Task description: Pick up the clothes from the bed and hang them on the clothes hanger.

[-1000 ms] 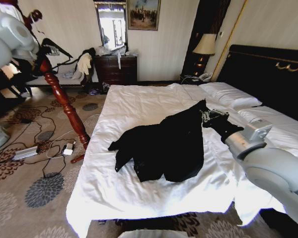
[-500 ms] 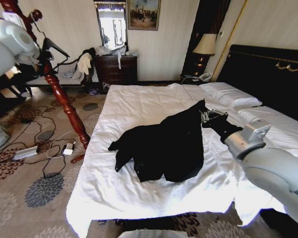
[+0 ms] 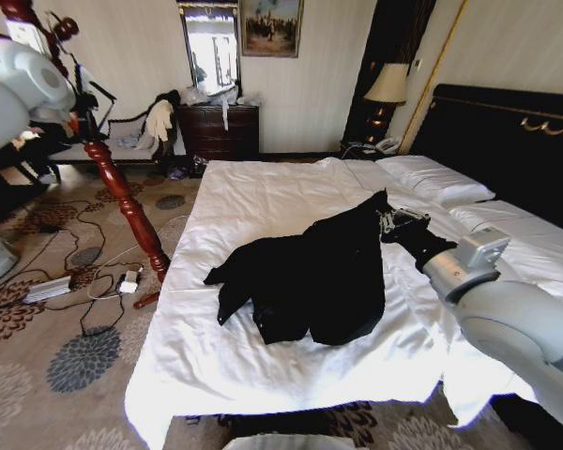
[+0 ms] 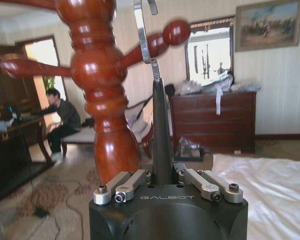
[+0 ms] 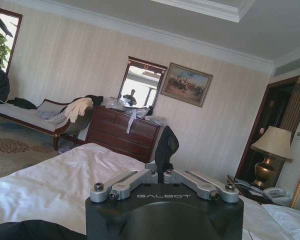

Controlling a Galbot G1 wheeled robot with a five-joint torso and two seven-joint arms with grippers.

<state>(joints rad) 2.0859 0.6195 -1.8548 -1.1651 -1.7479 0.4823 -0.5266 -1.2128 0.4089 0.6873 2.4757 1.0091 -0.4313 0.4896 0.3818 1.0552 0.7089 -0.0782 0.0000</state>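
Note:
The clothes (image 3: 314,272), a black jacket, lie crumpled on the white sheet in the middle of the bed (image 3: 253,192). My right gripper (image 3: 390,222) sits at the jacket's far right edge, shut on a fold of the black fabric (image 5: 166,144) that sticks up between the fingers of the right gripper (image 5: 165,174). At the upper left my left gripper (image 4: 162,176) is shut on the black clothes hanger (image 4: 161,135). Its silver hook (image 4: 142,35) reaches up against a peg of the red wooden coat stand (image 4: 97,95). The clothes hanger (image 3: 99,90) shows beside the stand.
The coat stand (image 3: 122,187) rises from the carpet left of the bed. Cables and a power strip (image 3: 49,288) lie around its foot. A dark dresser (image 3: 220,131), a bench with pale garments (image 3: 155,120) and a lamp (image 3: 387,86) line the far wall. The black headboard (image 3: 507,131) is at right.
My left gripper has just closed on the hanger at the coat stand. The right gripper and the jacket have stayed put.

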